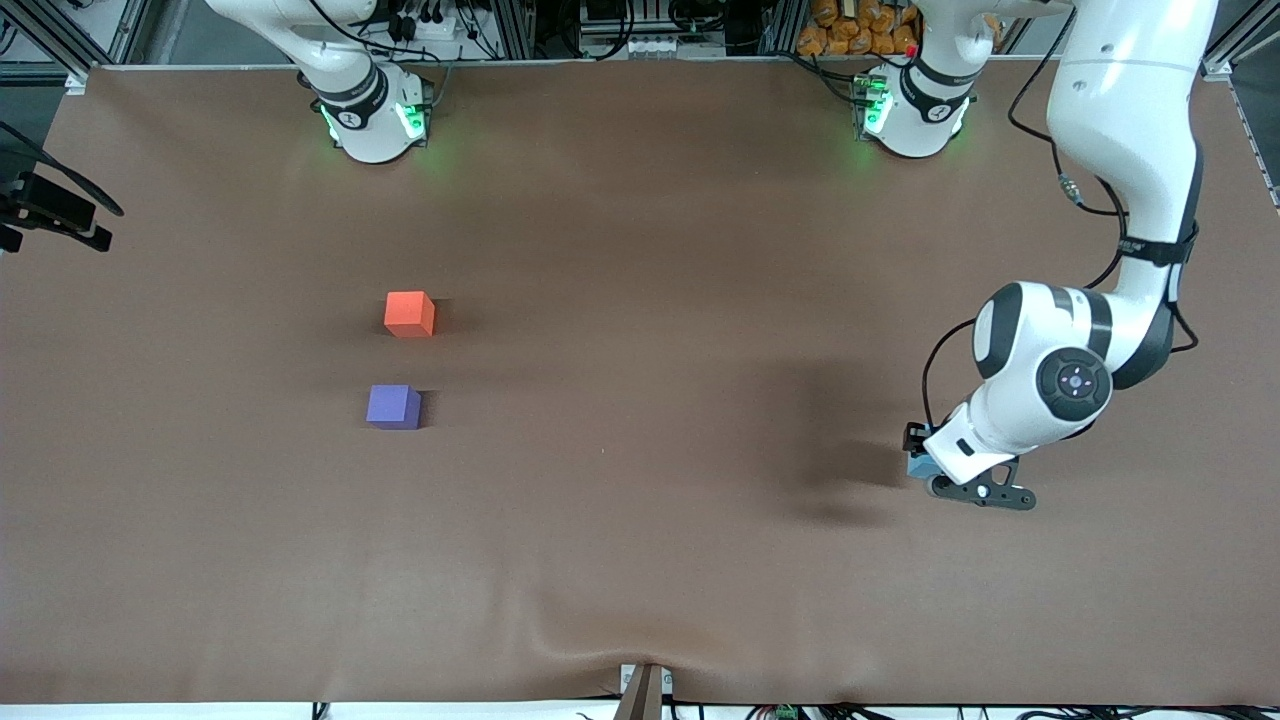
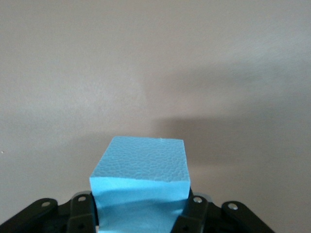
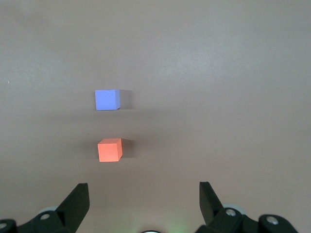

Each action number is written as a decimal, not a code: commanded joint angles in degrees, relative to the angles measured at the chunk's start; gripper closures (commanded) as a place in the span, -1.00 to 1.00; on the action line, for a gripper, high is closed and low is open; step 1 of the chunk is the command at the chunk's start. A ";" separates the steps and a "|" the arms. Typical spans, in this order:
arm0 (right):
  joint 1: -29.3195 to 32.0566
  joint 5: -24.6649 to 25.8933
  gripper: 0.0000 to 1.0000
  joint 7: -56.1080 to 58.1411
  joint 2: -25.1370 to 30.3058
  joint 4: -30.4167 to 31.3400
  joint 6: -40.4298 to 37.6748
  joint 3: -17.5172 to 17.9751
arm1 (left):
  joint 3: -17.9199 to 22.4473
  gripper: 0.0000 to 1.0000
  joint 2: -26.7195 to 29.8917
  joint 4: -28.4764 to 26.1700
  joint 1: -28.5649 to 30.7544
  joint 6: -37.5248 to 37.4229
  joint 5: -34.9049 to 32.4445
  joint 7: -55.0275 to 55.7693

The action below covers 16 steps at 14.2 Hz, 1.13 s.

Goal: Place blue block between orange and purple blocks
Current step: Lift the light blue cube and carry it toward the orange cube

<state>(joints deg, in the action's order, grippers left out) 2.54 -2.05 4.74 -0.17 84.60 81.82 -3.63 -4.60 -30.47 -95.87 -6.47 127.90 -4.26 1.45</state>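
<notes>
The light blue block [image 2: 139, 179] sits squeezed between the black fingers of my left gripper [image 2: 141, 209], which is shut on it. In the front view only a sliver of the blue block [image 1: 917, 466] shows under the left gripper [image 1: 925, 462], over the brown cloth toward the left arm's end. The orange block [image 1: 410, 314] and purple block [image 1: 393, 407] stand on the cloth toward the right arm's end, a gap between them, the purple one nearer the front camera. My right gripper [image 3: 144, 204] hangs open high up, off to one side of the orange block [image 3: 110, 149] and purple block [image 3: 107, 100], holding nothing.
A brown cloth [image 1: 640, 250] covers the whole table and bulges into a wrinkle [image 1: 640, 645] at the front edge. My open right gripper [image 1: 50, 212] juts in at the right arm's end. The two arm bases [image 1: 375, 115] [image 1: 910, 110] stand along the back edge.
</notes>
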 commanded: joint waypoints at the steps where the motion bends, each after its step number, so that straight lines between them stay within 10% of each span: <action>1: 1.24 -0.49 -1.00 -0.61 1.14 1.27 0.97 0.91 | -1.11 -0.14 4.44 -1.07 0.05 -2.82 -0.58 0.49; 5: 1.32 -0.49 -1.00 -0.61 0.61 1.27 2.55 0.91 | -4.96 0.72 8.31 -0.99 0.05 -7.39 -0.05 6.44; 13: 1.24 -0.41 -1.00 -0.61 -1.06 1.44 6.33 0.91 | -25.08 0.83 9.99 -0.90 -1.35 -15.84 -0.66 30.26; 16: 0.62 -0.06 -1.00 -0.87 -1.67 1.35 8.35 1.00 | -26.16 0.83 6.49 1.90 -11.07 -15.84 -0.75 42.89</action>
<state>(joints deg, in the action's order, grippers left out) 2.55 -2.05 4.73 -1.60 85.94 88.93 -3.52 -30.92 -21.45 -96.37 -11.72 112.81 -4.24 37.28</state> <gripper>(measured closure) 0.000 0.449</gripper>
